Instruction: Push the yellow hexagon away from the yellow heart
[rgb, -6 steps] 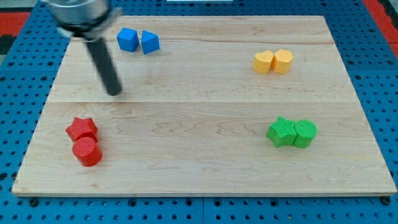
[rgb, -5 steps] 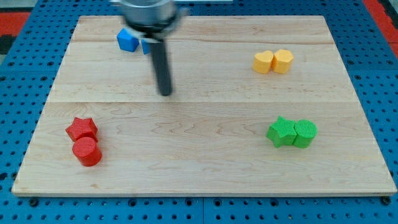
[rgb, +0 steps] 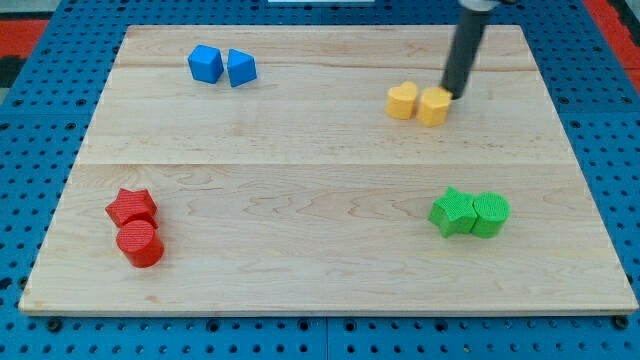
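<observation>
Touching the yellow hexagon (rgb: 434, 106) at its upper right edge, my tip (rgb: 453, 95) sits at the view's upper right of the board (rgb: 320, 170). No jaws on this rig, just a straight dark rod (rgb: 465, 55), so nothing spread or pinching. Hexagon lies just at the view's lower left of my tip, pressed against the yellow heart (rgb: 402, 101) on its left (the two yellows touch, no gap visible). Both sit in the upper right part of the board. Blue blocks, a cube (rgb: 205, 64) and a wedge-like one (rgb: 241, 68), sit side by side at upper left. Red star (rgb: 131, 207) and red cylinder (rgb: 139, 243) touch at lower left. Green star (rgb: 453, 212) and green cylinder (rgb: 490, 214) touch at lower right, well apart from my tip.
</observation>
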